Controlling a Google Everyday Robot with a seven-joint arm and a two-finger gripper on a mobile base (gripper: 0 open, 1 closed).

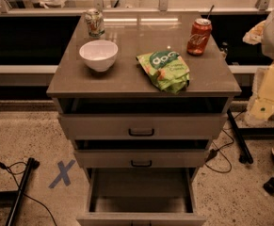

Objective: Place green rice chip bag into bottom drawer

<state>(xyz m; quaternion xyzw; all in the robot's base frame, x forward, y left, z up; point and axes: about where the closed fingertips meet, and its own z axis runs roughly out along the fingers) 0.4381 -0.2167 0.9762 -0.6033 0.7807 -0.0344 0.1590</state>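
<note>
The green rice chip bag lies on the cabinet top, right of centre and near the front edge. The bottom drawer is pulled out wide and its plain grey inside is bare. My gripper hangs at the far right of the camera view, beside the cabinet's right edge. It is apart from the bag, well above the cabinet's top drawer, and holds nothing that I can see.
A white bowl stands on the left of the top, a green-and-white soda can behind it, a red soda can at back right. The two upper drawers stand slightly open. Black stand legs and cables lie on the floor, with a blue X.
</note>
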